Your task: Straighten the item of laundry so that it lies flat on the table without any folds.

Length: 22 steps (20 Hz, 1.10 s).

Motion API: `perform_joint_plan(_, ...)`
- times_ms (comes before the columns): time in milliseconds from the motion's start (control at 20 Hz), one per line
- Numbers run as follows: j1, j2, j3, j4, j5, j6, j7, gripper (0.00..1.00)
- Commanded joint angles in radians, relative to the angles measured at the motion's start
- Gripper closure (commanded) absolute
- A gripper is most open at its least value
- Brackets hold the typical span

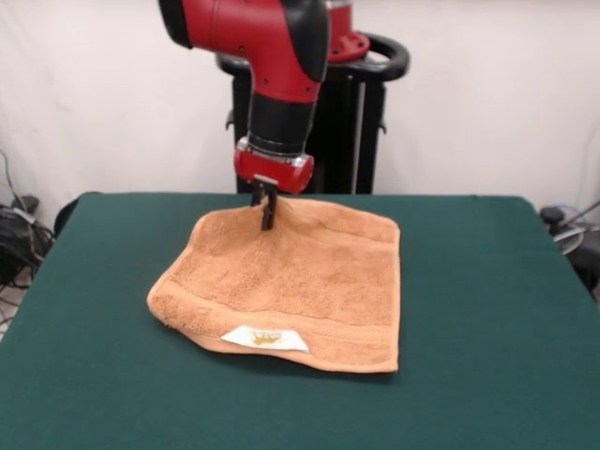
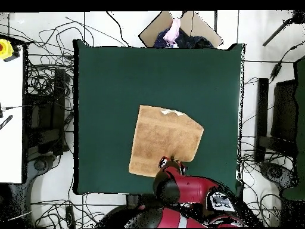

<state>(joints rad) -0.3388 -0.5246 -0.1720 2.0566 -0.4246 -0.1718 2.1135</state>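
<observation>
Dark green felt worktop: orange-tan terry towel, far edge pinched in pincer; we risk bunching if dragged.

Orange-tan terry towel lying mostly spread near the middle of the dark green table, toward the robot's side. A woven band runs along its front edge, where a white label shows. The front-left corner is rounded and bunched, not flat.

White wall, pale floor — tangled cables
</observation>
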Motion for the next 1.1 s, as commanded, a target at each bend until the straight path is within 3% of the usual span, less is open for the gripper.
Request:
perform_joint_plan(50, 0.032, -0.004, 0.061, 0.009, -0.002, -0.011, 0.106, 1.0)
perform_joint_plan(650, -0.01, -0.044, 0.059, -0.038, -0.026, 0.037, 0.068, 1.0)
perform_joint_plan(700, 0.018, -0.037, 0.025, -0.045, -0.014, 0.001, 0.081, 0.0)
perform_joint_plan(1100, 0.02, -0.039, 0.02, -0.038, -0.018, -0.005, 0.08, 0.0)
